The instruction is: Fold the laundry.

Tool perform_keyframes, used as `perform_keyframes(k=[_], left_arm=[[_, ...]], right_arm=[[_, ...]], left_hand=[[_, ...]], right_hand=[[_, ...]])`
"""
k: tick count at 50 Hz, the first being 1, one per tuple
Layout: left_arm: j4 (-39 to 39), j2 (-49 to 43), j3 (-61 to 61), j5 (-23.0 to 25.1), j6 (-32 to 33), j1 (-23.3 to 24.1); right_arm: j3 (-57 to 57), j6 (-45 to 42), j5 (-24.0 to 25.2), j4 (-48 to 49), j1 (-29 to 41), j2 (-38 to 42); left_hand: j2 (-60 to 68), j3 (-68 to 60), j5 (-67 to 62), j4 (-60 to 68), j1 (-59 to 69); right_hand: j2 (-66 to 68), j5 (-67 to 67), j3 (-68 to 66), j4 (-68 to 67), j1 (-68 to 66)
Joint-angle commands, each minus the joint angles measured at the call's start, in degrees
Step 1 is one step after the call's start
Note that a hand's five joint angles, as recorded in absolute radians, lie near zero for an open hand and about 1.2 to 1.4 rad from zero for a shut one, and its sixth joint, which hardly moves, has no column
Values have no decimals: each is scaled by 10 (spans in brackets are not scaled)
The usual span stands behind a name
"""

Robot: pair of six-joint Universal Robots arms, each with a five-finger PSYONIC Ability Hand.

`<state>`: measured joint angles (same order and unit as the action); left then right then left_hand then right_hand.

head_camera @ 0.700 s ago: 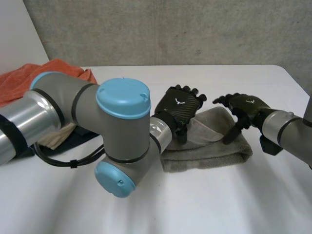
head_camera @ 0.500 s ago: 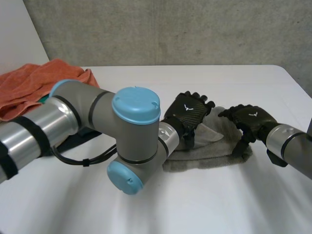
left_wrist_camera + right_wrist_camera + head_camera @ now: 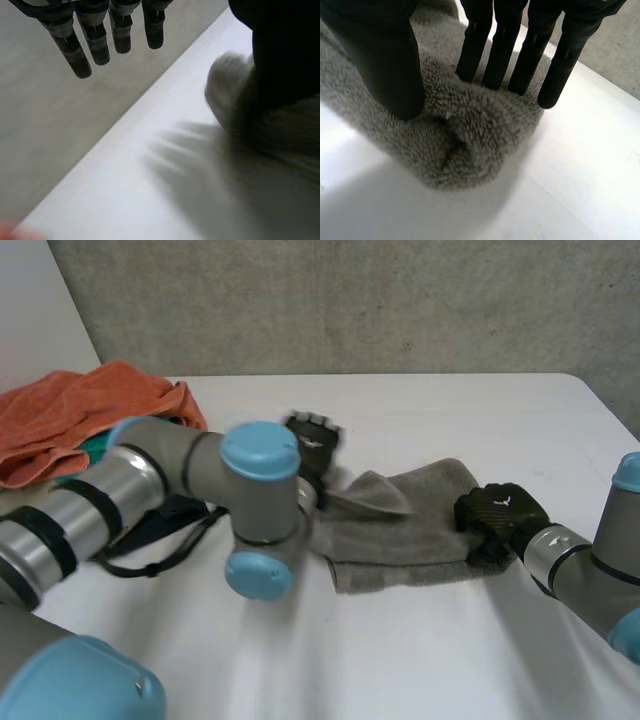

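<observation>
Bare white table (image 3: pixel 430 410) before a rough grey concrete wall (image 3: pixel 350 300), paler smooth panel (image 3: pixel 30 310) at the far left.

Lab-like test space, white table (image 3: pixel 440 410), bare concrete wall (image 3: pixel 350 300) behind

We see a grey terry towel (image 3: pixel 410 540) lying rumpled and partly folded, one fluffy end (image 3: pixel 465 135) bunched between the right hand's (image 3: pixel 497 515) thumb and fingers, its raised flap near the left hand (image 3: pixel 313 440). An orange cloth (image 3: pixel 90 410) lies heaped well apart from both.
</observation>
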<state>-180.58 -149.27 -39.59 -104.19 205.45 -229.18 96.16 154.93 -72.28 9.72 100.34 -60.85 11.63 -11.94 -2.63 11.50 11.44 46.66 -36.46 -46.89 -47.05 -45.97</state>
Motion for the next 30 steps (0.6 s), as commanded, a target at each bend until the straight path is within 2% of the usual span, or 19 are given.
perform_keyframes(k=[1,3,6,12,22,26,30], left_arm=[[-6,97,-126,-45,-1,-28],[-13,132,-169,10,-22,-18],[-28,163,-201,45,-36,0],[-47,183,-205,10,-35,24],[-35,214,-236,-12,-41,15],[-33,245,-276,-9,-49,5],[-37,282,-322,-7,-60,-5]], right_arm=[[-4,-12,-10,-1,6,-1],[-4,-12,-12,-1,8,-1],[-4,-13,-14,1,9,0],[-4,-19,-22,0,6,-2],[-6,-82,-59,-17,-25,-44],[-9,-151,-76,-57,-23,-48],[-17,-240,-129,-95,-18,-55]], left_hand=[[-16,19,26,-15,-14],[-16,19,26,-15,-14],[-16,19,26,-15,-14],[-16,19,26,-15,-14],[-16,19,26,-15,-14],[-16,19,26,-15,-14],[-16,19,26,-15,-14]], right_hand=[[78,-80,-75,-74,-84],[78,-80,-75,-74,-84],[94,-96,-92,-90,-101],[333,-335,-331,-329,-340],[333,-335,-331,-329,-340],[333,-335,-331,-329,-340],[333,-335,-331,-329,-340]])
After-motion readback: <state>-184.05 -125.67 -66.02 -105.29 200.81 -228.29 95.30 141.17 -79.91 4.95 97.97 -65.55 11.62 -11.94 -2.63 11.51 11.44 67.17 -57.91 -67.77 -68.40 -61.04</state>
